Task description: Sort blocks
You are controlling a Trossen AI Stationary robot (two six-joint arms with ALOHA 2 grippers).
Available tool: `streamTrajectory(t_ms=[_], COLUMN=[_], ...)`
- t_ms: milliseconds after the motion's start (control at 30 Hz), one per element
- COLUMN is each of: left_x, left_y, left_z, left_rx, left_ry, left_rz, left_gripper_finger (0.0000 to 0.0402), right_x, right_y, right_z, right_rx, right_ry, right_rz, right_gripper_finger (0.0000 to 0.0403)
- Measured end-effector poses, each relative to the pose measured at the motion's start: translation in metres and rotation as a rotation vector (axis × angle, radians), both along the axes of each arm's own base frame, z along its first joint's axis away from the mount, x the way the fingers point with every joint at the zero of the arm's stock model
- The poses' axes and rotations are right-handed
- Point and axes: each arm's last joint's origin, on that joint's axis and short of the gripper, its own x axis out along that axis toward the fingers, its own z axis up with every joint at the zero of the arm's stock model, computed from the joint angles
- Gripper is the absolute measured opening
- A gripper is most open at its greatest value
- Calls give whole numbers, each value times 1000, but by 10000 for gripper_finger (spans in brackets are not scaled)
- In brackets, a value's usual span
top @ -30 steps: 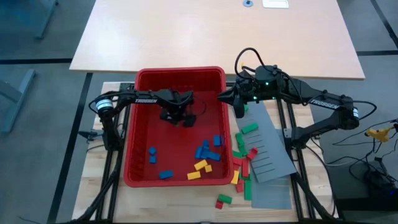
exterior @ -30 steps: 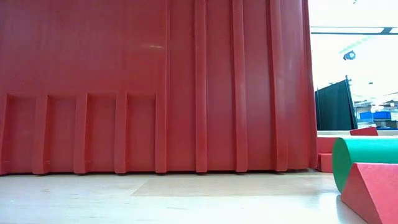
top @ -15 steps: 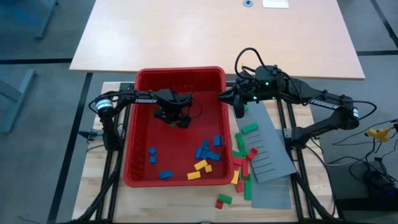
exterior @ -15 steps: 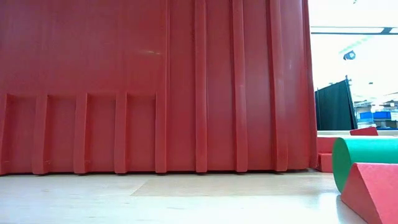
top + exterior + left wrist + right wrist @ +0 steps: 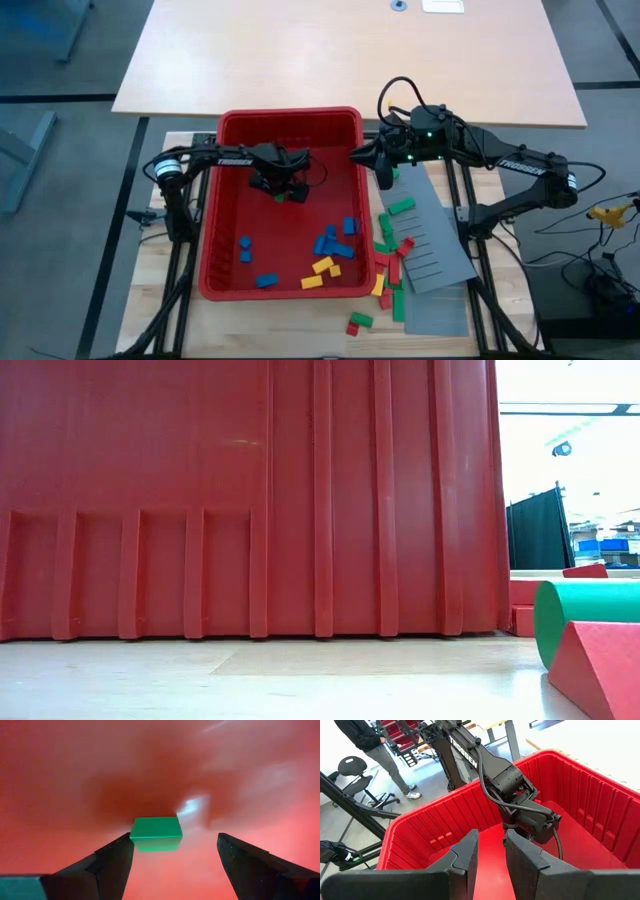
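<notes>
The red bin [image 5: 290,113] stands mid-table with blue and yellow blocks [image 5: 330,245] on its floor. More red, green and yellow blocks [image 5: 390,255] lie on the table to the right of the bin. My left gripper [image 5: 280,186] reaches down inside the bin's far half, open. A green block [image 5: 156,834] lies flat on the bin floor between and just ahead of its fingertips [image 5: 120,852], close to one of them; whether it touches, I cannot tell. My right gripper [image 5: 385,176] hovers at the bin's far right rim, with a narrow gap and nothing between its fingers [image 5: 520,855].
Two flat grey slotted panels [image 5: 435,240] lie right of the bin, with some blocks on them. A green cylinder [image 5: 590,615] and a red wedge [image 5: 600,670] sit near the table's front edge. A bare wooden table [image 5: 350,50] stands beyond. A person [image 5: 375,742] stands in the room.
My left gripper has drawn back a little toward the bin's far left. My right arm has kept still.
</notes>
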Motion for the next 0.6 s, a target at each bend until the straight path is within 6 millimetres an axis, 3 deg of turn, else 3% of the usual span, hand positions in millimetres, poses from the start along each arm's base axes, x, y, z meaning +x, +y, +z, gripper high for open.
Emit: streamTrajectory(t_ms=[600], left_x=[2], left_y=[5], left_z=[-19], left_rx=[-37], left_ry=[56], left_rz=[-4], left_gripper_finger=[273], right_x=[0], right_y=[0], right_z=[0], right_rx=[9], right_ry=[0], right_rz=[-2], right_gripper_finger=[61])
